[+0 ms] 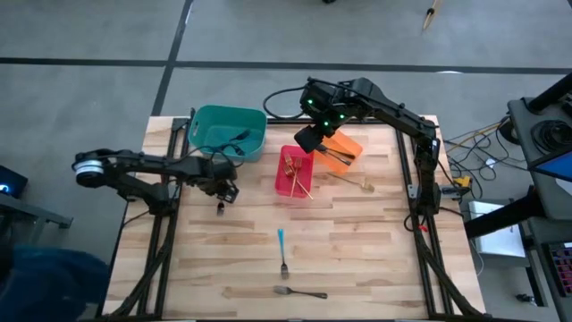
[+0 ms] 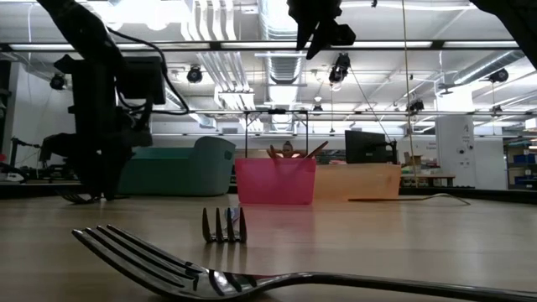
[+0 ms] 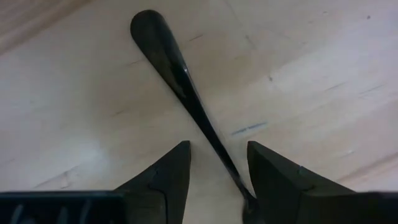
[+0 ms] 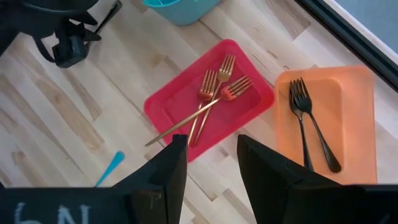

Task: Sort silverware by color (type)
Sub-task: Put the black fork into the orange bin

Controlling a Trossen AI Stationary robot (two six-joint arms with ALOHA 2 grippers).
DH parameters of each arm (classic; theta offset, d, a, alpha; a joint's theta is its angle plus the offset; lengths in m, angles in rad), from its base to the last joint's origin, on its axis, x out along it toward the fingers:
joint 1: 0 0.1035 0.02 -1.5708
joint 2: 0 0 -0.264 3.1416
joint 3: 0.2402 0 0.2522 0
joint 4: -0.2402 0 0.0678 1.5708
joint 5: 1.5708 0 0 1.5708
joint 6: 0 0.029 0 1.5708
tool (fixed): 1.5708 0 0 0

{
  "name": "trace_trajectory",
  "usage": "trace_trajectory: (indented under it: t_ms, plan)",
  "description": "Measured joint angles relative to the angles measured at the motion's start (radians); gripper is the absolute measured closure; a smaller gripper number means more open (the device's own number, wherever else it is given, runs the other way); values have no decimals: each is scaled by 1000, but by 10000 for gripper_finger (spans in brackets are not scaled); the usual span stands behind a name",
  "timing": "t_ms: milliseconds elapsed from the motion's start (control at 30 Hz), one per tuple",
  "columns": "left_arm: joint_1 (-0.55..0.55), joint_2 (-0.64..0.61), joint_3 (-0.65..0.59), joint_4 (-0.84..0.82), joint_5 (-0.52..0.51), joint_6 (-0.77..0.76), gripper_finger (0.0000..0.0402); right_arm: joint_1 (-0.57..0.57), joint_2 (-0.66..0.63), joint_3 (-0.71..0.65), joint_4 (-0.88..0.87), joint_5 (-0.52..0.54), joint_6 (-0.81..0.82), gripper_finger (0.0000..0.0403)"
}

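A dark fork (image 3: 180, 74) lies flat on the wood near the table's left side. My left gripper (image 3: 217, 180) points down over it, open, one finger on either side of the handle near the fork's head. My right gripper (image 4: 211, 162) hangs open and empty, high above the red bin (image 4: 180, 99) and the orange bin (image 4: 354, 106). Three gold forks (image 4: 214, 93) lie in the red bin and two dark forks (image 4: 308, 118) in the orange one. A blue-handled fork (image 1: 281, 250) and a silver fork (image 1: 299, 291) lie near the front edge.
A teal bin (image 1: 228, 132) stands at the far left, just behind my left gripper (image 1: 221, 197). One more thin fork (image 1: 353, 182) lies on the wood right of the red bin (image 1: 295, 172). The middle of the table (image 1: 357, 241) is bare wood.
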Motion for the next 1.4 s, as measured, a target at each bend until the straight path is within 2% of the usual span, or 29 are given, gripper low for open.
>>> trace_trajectory:
  t_ms: [367,500,700,767,1000,1400]
  plan:
    - [0,17,-2,2,-9,-3,269,0,0,0,3,10,-7,271]
    - [0,17,-2,0,-12,-7,302,0,0,0,3,18,-16,271]
    - [1,17,-3,-4,-16,-26,380,0,0,0,4,19,-35,271]
    - [1,17,-3,-6,-15,-29,395,0,0,0,5,19,-43,271]
    - [1,-4,-5,-7,-6,-30,400,0,0,0,14,27,-80,271]
    - [-1,-183,-5,-82,44,-27,401,-22,0,0,86,52,-128,271]
